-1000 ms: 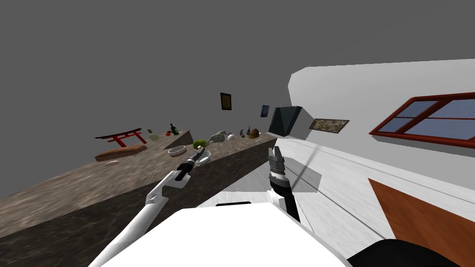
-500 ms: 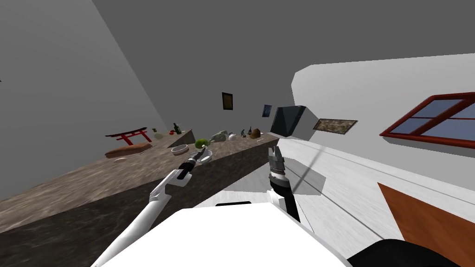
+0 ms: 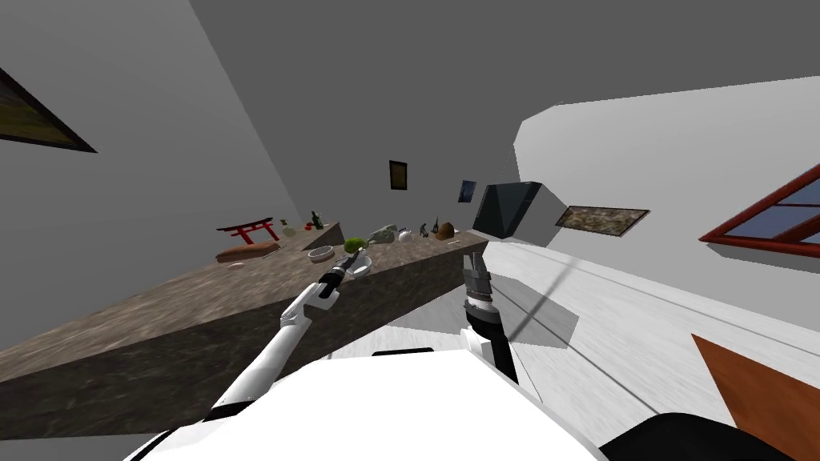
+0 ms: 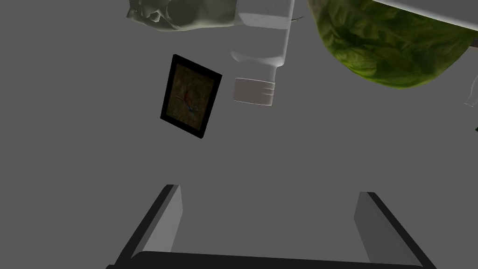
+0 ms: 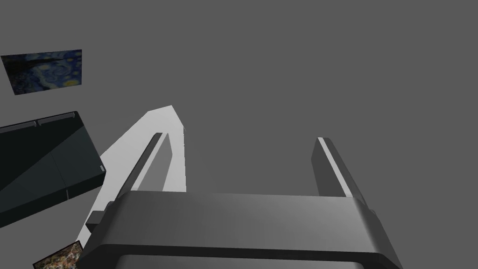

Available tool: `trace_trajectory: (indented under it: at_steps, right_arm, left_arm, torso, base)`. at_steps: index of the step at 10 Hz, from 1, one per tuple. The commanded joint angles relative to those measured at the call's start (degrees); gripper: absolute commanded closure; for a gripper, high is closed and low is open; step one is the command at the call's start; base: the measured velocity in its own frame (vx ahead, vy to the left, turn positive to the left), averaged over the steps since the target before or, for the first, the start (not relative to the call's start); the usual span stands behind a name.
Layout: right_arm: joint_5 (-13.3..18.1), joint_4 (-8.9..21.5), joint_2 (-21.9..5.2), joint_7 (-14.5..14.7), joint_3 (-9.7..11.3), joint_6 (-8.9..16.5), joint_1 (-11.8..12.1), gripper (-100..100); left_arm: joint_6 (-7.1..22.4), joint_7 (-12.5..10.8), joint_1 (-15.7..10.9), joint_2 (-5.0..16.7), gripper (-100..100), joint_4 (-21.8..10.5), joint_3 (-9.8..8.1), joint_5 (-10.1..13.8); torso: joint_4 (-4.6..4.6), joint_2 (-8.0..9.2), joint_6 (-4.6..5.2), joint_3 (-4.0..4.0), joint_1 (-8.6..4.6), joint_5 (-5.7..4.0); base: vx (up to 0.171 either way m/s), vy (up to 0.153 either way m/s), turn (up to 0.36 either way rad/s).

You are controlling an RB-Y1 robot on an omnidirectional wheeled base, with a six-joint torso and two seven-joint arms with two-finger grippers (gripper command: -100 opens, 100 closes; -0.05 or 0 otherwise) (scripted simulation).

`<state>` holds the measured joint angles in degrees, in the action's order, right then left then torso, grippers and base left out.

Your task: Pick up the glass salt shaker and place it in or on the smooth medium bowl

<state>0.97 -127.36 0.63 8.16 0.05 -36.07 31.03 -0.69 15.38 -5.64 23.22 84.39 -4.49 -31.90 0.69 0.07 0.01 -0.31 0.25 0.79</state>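
The long mottled brown counter carries everything. The left gripper reaches over its front edge, about midway along, fingers spread wide with nothing between them. A green leafy head lies further in from that edge, and a pale bowl sits just beside the gripper. The pale, capped salt shaker stands ahead of the fingers, next to the leafy head. Best to centre the jaws on its body, clear of the leaves, before closing. The right gripper hangs off the counter, fingers apart.
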Motion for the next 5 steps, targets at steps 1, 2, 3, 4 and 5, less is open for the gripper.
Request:
trace_trajectory:
  at_steps: [1,2,3,4,5]
  right_arm:
    - [0.00,0.00,0.00,0.00,0.00,0.00,0.00,0]
    - [0.00,0.00,0.00,0.00,-0.01,0.00,0.01,0]
    - [0.00,0.00,0.00,0.00,0.00,0.00,0.00,0]
    - [0.00,0.00,0.00,0.00,0.00,0.00,0.00,0]
    - [0.00,0.00,0.00,0.00,-0.01,0.00,0.01,0]
  left_arm:
    - [-1.55,-2.77,-2.86,-1.56,-100,-2.86,-0.18,-2.86]
    - [-1.55,-2.77,-5.00,-1.56,-100,-5.10,-0.18,-4.63]
    - [-1.55,-2.77,-6.16,-1.56,-100,-6.23,-0.18,-4.86]
    - [-3.32,-5.40,-7.67,-3.12,-100,-7.55,-0.42,-7.30]
    - [-3.32,-5.40,-9.19,-3.12,-100,-8.73,-0.42,-8.89]
  torso:
    - [0.00,0.00,0.00,0.00,0.00,0.00]
    - [0.00,0.05,-0.07,0.02,0.02,0.01]
    - [-0.01,0.07,-0.01,0.04,-0.01,0.00]
    - [0.00,0.01,0.00,0.01,-0.01,0.00]
    - [0.00,0.04,-0.05,0.02,0.01,0.01]
  base:
    - [-0.046,0.002,0.264]
    - [-0.047,-0.010,0.133]
    - [-0.018,-0.006,-0.021]
    - [-0.037,0.000,0.199]
    - [-0.040,-0.004,0.186]
